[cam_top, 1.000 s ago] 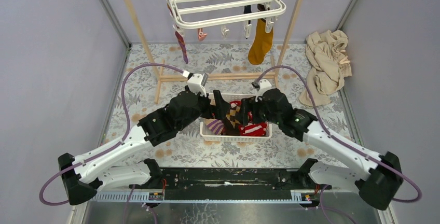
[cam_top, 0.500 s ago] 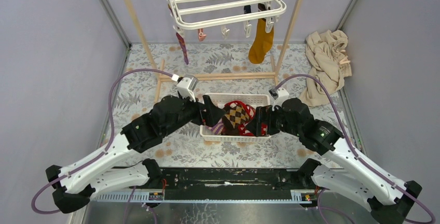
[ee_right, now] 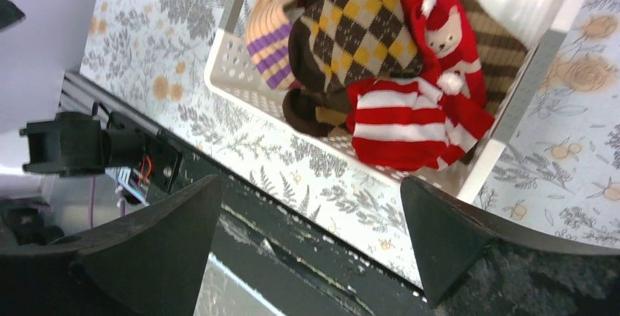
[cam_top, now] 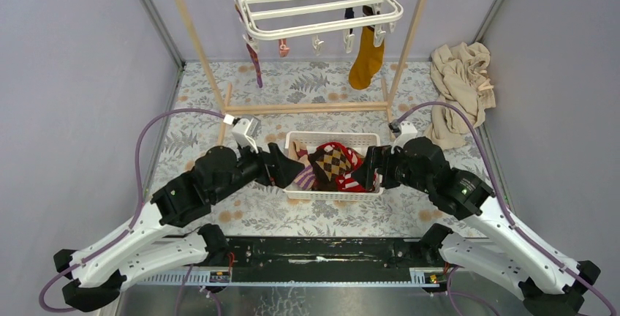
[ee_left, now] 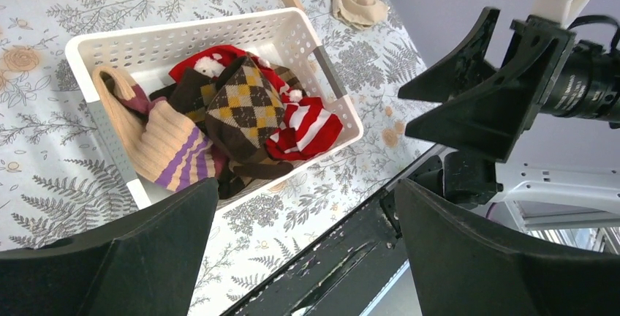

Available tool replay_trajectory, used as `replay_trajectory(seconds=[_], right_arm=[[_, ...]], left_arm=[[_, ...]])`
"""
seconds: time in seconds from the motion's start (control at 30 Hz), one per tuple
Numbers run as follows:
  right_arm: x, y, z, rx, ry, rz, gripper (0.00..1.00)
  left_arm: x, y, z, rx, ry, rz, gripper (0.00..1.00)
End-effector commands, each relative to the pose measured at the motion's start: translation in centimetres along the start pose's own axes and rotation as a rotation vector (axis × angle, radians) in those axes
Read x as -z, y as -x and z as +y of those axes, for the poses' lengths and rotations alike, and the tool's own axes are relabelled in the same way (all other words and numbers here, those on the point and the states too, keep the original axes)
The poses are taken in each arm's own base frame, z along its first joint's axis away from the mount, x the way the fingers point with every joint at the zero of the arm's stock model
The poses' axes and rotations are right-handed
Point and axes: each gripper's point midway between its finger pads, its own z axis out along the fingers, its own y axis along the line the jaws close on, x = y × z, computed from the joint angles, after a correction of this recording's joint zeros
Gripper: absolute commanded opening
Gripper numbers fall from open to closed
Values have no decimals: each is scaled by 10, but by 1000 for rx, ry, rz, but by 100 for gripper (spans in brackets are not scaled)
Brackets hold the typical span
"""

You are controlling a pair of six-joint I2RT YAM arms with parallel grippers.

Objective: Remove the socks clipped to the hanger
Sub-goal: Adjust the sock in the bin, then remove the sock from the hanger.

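The white hanger (cam_top: pixel 316 3) hangs at the top of the top view. Socks are still clipped to it: a mustard one (cam_top: pixel 365 60), a purple-striped one (cam_top: pixel 256 56), a small pink one (cam_top: pixel 283 49) and a dark one (cam_top: pixel 349 10). Other socks lie in the white basket (cam_top: pixel 333 135): brown argyle (ee_left: pixel 245 107), red-white striped (ee_left: pixel 311 126) and tan purple-striped (ee_left: pixel 172 151). My left gripper (cam_top: pixel 286 170) is open and empty at the basket's left side, also seen in its own view (ee_left: pixel 307 184). My right gripper (cam_top: pixel 368 170) is open and empty at the basket's right side, likewise (ee_right: pixel 311 179).
A wooden pole frame (cam_top: pixel 307 107) carries the hanger and stands behind the basket. A beige cloth pile (cam_top: pixel 460 85) lies at the back right. Grey walls close both sides. A black rail (cam_top: pixel 314 250) runs along the near edge.
Both arms have drawn back from over the basket, the left one to the left and the right one to the right. Both grippers stay open and empty.
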Motion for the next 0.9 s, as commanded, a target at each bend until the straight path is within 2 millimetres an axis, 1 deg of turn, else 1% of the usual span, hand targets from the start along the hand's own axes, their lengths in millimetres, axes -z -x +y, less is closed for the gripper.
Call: replay_trajectory(seconds=[0.0,0.1,0.17,0.27,0.4,0.47,0.57,0.63,0.73,0.87], right_arm=[[-2,39,5,-23,-24,-149,100],[-11,58,4,5,-55,-204,100],[-16,78,3,21,-74,-248,100],[-25,118,-14,-25,-90,-324,100],[-34,167,-47,-85,-71,-430,97],[-43,187,-58,-86,-57,-466,94],[-55,219,-69,-43,-58,-521,90],[-65,234,-76,-26,-43,-538,88],[-75,251,-87,-8,-46,-559,83],[-83,269,-102,1,-54,-599,82]], left_arm=[[-6,-23,8,-13,9,68,98],[-10,-35,20,-47,50,105,99],[-10,-37,22,-52,54,112,98],[-10,-39,20,-51,41,120,98],[-10,-43,17,-49,25,142,98],[-11,-48,17,-47,19,157,99],[-14,-57,19,-45,14,183,98],[-18,-63,20,-47,7,196,99],[-25,-70,22,-53,3,208,98],[-36,-76,26,-60,18,212,98]])
